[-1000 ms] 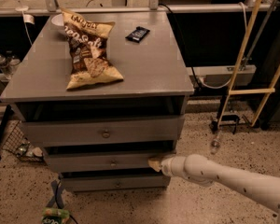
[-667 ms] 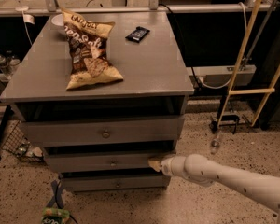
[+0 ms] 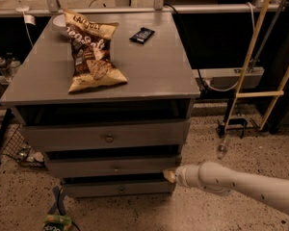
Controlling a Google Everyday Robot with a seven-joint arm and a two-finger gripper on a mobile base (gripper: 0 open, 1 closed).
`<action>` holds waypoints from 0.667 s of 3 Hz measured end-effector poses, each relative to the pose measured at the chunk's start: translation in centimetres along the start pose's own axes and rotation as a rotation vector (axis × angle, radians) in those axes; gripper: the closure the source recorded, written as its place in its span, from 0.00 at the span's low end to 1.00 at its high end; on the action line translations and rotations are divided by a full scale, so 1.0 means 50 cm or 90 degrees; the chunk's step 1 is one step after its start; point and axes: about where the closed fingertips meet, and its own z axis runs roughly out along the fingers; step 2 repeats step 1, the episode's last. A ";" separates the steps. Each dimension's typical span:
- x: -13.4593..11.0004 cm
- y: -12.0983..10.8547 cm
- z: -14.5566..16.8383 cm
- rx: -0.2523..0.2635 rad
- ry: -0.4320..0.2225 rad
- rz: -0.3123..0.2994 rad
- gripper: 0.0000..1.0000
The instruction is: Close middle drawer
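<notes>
1. The grey cabinet (image 3: 192, 110) has three drawers under its worktop (image 3: 149, 66).
2. The middle drawer (image 3: 86, 167) sits below the front edge of the worktop, between the top drawer (image 3: 67, 137) and the lowest drawer (image 3: 96, 188). A dark gap shows above its front. Its small round knob (image 3: 116, 168) is central.
3. The hand (image 3: 169, 176) is below the front right corner of the worktop, at the right end of the middle drawer's front and apparently touching it. It is shut, but I cannot tell whether it has hold of anything.
4. The white arm (image 3: 236, 182) reaches in from the lower right.
5. A chip bag (image 3: 91, 52) lies left of centre on the worktop.
6. A dark wrapped bar (image 3: 142, 35) lies towards the far edge.
7. A white bowl (image 3: 58, 22) sits near the far left corner, touching the bag.
</notes>
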 end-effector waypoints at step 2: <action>0.051 -0.050 -0.054 0.048 0.036 0.039 1.00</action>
